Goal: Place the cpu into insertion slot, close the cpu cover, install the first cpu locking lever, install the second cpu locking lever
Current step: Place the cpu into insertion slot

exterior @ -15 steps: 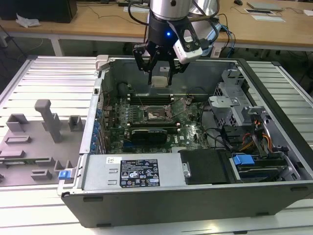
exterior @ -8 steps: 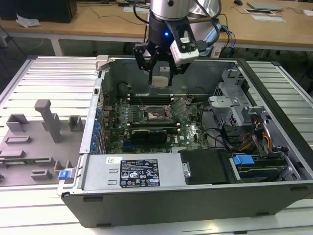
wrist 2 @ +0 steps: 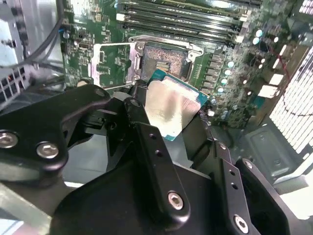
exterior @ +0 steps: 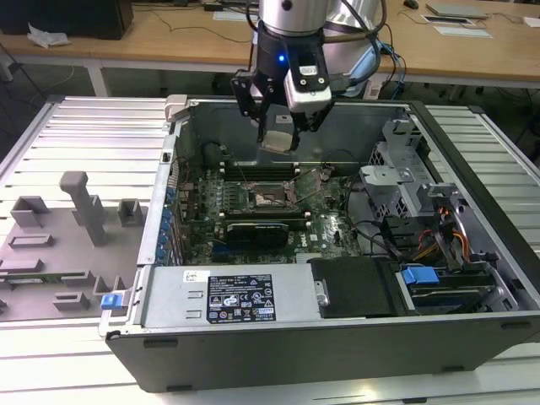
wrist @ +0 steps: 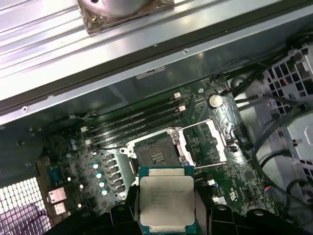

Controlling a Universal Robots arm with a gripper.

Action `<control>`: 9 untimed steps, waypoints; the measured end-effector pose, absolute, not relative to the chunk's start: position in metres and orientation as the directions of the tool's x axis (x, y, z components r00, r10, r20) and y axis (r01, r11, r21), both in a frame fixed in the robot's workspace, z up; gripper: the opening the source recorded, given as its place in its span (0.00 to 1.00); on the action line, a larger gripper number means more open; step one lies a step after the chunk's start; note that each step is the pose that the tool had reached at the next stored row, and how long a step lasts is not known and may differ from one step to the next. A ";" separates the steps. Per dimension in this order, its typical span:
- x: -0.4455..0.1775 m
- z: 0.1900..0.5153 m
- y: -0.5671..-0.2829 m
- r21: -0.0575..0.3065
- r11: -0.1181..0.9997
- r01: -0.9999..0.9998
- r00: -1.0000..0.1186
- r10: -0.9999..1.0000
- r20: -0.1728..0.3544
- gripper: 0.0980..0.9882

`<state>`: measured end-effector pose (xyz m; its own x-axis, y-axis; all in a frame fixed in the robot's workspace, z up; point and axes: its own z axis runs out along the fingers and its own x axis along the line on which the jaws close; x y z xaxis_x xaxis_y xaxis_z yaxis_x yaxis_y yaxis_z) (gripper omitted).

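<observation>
In the exterior view the gripper (exterior: 277,133) hangs over the computer case (exterior: 337,342). The first wrist view shows it clamped on the cpu (wrist: 166,200), well above the insertion slot (wrist: 156,154), with the cpu cover (wrist: 215,142) swung open beside it.

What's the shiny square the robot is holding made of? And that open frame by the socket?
The cpu looks like a matte silvery metal lid on green circuit board: it shines softly and a thin green rim shows. The cpu cover is probably bare steel or similar metal: thin, pale grey, glinting along its edges.
</observation>
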<state>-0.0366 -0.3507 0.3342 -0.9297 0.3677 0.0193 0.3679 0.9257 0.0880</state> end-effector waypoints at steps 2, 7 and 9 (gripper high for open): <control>-0.037 0.334 -0.351 0.088 0.897 0.433 -0.901 0.433 0.019 0.50; -0.037 0.333 -0.351 0.088 0.836 0.542 -0.840 0.543 0.019 0.50; -0.037 0.333 -0.351 0.088 0.816 0.571 -0.820 0.572 0.019 0.50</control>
